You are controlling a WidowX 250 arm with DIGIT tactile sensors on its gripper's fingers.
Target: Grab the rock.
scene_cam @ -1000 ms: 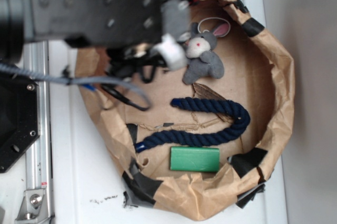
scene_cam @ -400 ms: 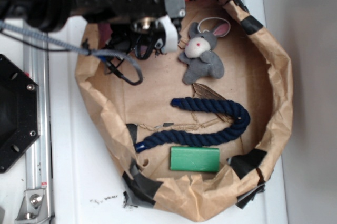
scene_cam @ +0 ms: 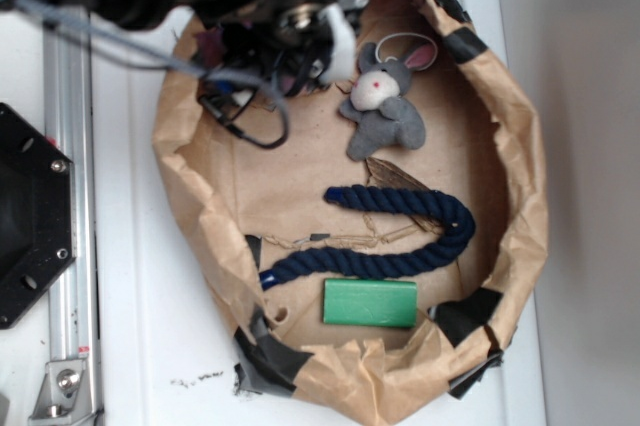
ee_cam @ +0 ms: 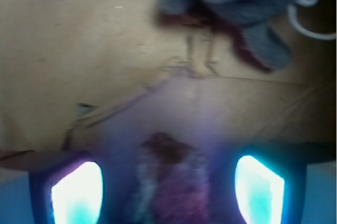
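Tool (ee_cam: 168, 184) jaws apart w/ rock (ee_cam: 171, 182) between, grey plush mouse (ee_cam: 237, 3) just beyond, blurry

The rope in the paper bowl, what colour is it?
Dark navy blue rope, clearest in the exterior view.

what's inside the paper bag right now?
Visible inside the paper bag: grey plush mouse, blue rope, green block. The arm covers the top-left corner; wrist view shows the rock between the pincer pads.

rock (ee_cam: 169, 182): dark, blurred lump; between the end effector's fingers
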